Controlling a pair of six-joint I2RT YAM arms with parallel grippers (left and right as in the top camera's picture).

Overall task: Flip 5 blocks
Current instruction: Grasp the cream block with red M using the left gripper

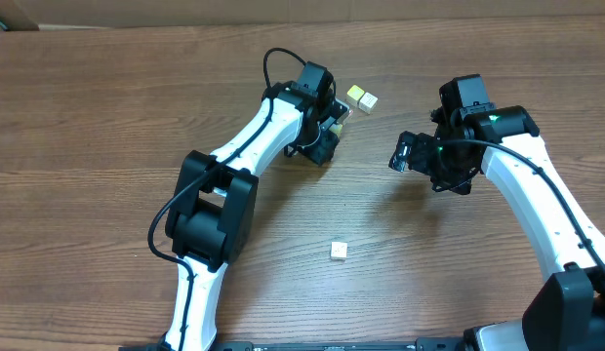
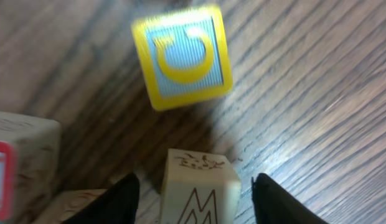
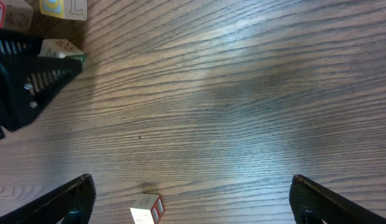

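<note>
In the left wrist view a cream block point(image 2: 199, 186) printed with an M stands between the fingers of my left gripper point(image 2: 196, 202). A thin gap shows on each side of it, so the jaws are open around it. Just beyond lies a tilted, blurred block point(image 2: 180, 59) with a yellow frame and a blue face. A red-framed block point(image 2: 18, 162) is at the left edge. From overhead, my left gripper point(image 1: 329, 132) is beside two pale blocks point(image 1: 361, 97). My right gripper point(image 1: 405, 154) hovers wide open. A lone block point(image 1: 339, 251) lies nearer the front, and appears again as the red-faced block point(image 3: 147, 210) between the right fingers.
The brown wooden table point(image 1: 107, 127) stretches bare to the left and front. My left arm's black wrist point(image 3: 25, 81) fills the upper left of the right wrist view, with blocks point(image 3: 59, 7) beyond it. The right arm point(image 1: 546, 195) runs along the right side.
</note>
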